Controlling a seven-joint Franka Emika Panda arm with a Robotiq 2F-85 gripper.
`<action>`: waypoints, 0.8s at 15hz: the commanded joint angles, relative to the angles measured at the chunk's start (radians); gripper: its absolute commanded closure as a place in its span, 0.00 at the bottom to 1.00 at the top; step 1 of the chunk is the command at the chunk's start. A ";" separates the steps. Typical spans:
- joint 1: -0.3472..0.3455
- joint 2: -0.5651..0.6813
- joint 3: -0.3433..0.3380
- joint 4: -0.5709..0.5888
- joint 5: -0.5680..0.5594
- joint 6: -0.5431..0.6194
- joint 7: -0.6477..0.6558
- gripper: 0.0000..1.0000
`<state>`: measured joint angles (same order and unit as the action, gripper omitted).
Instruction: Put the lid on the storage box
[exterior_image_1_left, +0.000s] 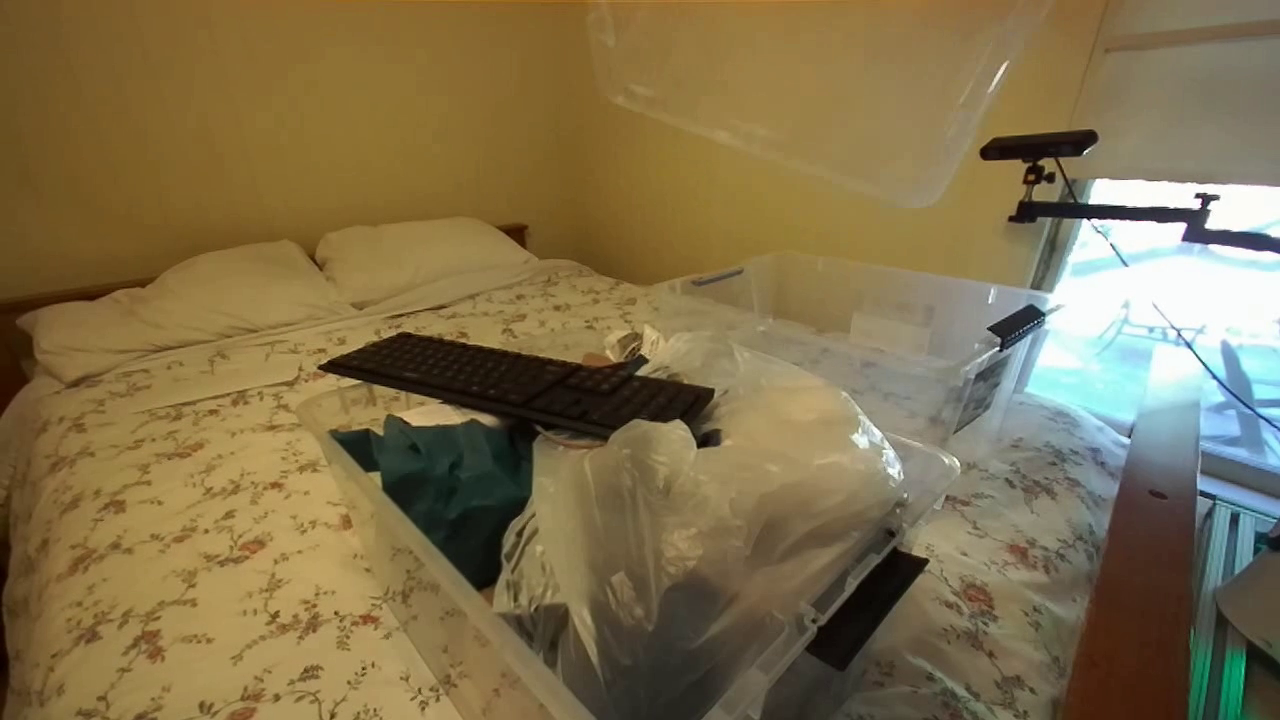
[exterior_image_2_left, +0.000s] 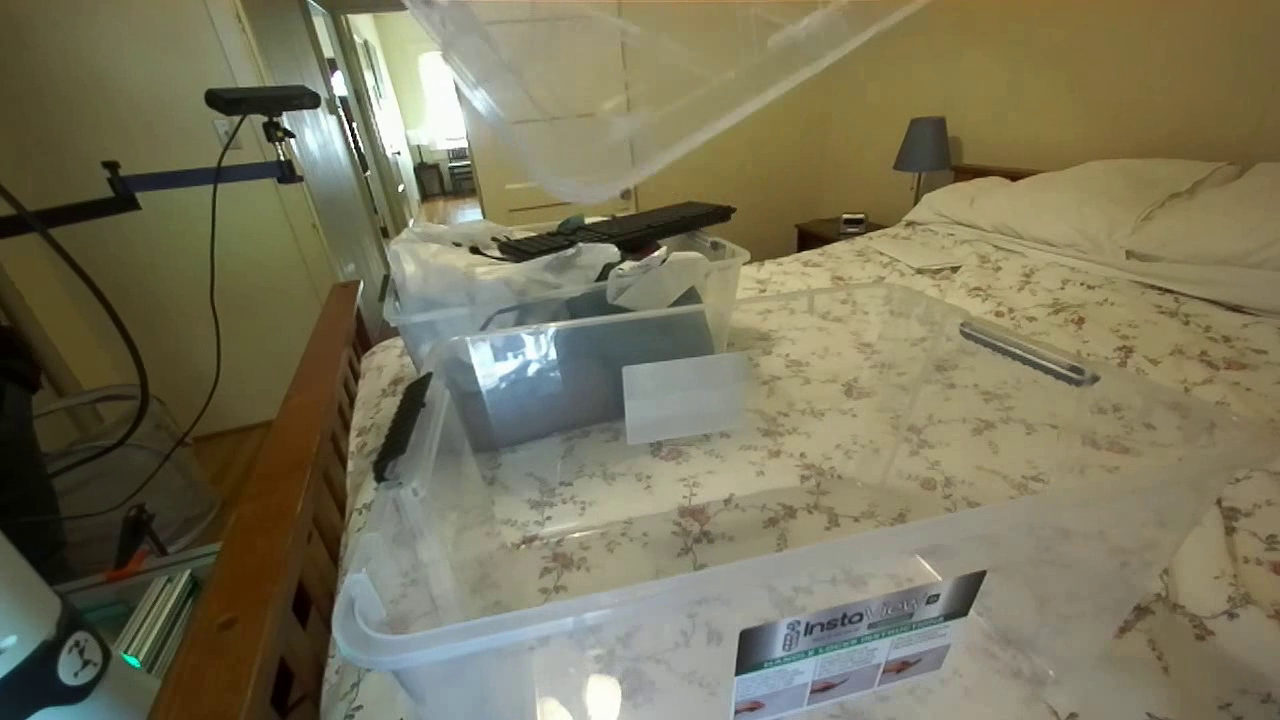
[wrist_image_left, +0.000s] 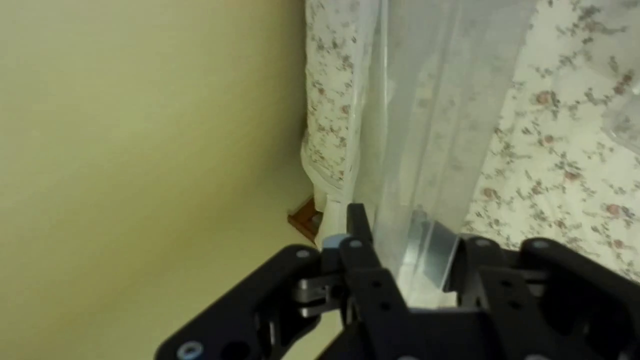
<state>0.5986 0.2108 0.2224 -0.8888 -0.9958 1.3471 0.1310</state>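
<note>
A clear plastic lid (exterior_image_1_left: 820, 90) hangs in the air, cut off by the top edge in both exterior views (exterior_image_2_left: 640, 110). It is tilted, with a corner pointing down. In the wrist view my gripper (wrist_image_left: 407, 240) has its fingers on either side of the lid (wrist_image_left: 430, 130) and holds it. The gripper is outside both exterior views. An empty clear storage box (exterior_image_2_left: 600, 610) stands on the bed; it also shows in an exterior view (exterior_image_1_left: 900, 300). A second clear box (exterior_image_1_left: 430, 570) beside it is overfilled with a plastic bag and teal cloth. The lid touches neither box.
A black keyboard (exterior_image_1_left: 530, 380) lies across the filled box and sticks up above its rim. Black latches (exterior_image_1_left: 870, 610) flare from the boxes. A wooden bed rail (exterior_image_2_left: 270, 510) runs along one side. A camera on an arm (exterior_image_1_left: 1040, 145) stands near the window. Pillows (exterior_image_1_left: 420, 260) lie by the wall.
</note>
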 joint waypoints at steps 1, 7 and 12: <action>0.063 0.066 -0.023 0.181 -0.182 -0.216 -0.193 0.94; 0.106 0.197 -0.064 0.180 -0.434 -0.282 -0.220 0.94; 0.129 0.372 -0.083 0.218 -0.480 -0.308 -0.129 0.94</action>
<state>0.7058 0.4770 0.1583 -0.7692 -1.4356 1.0585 -0.0050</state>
